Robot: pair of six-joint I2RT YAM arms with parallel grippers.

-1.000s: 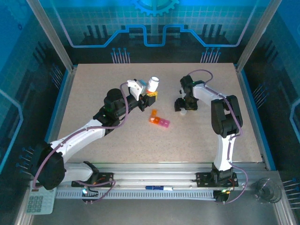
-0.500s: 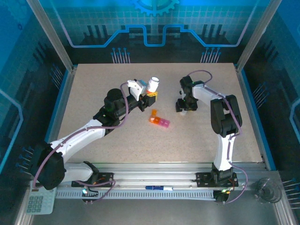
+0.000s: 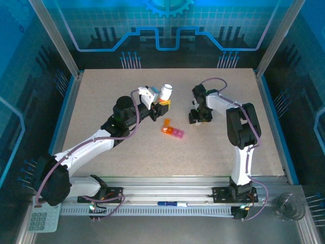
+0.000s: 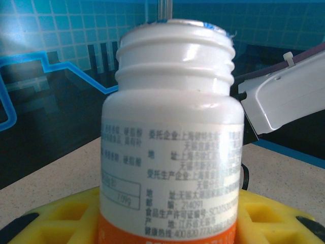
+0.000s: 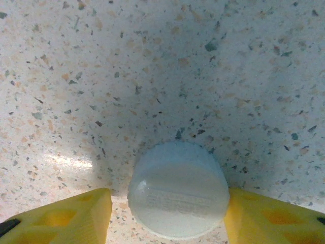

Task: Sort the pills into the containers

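- The containers lie flat on the tabletop. They are a short strip of joined square cells, some orange and the others pink.
- The strip looks like thin, translucent, stiff plastic. It is probably very light, so a nudge would likely slide it over the speckled surface.
- The best hold is probably across the strip's outer walls or on a lid tab, and pressing down while filling should stop it skating. The small hinges look easy to strain.
- From above the cells are too small to tell which lids are up.
- The left pincer is up and to the left of the strip. It is closed on a white bottle, with its yellow pads against the lower body.
- The bottle is a smooth, glossy, rigid cylinder with a printed label, an orange band near its base and a bare threaded neck. Its slick wall could turn in the grip when tipped, so I would pour slowly.
- The right pincer is up and to the right of the strip, low over the tabletop.
- Its yellow fingers are closing on both sides of a round white cap. The cap is a shallow, matte plastic disc with faint raised lettering.
- The cap is light and hard, and it would likely pop out if squeezed off-centre.
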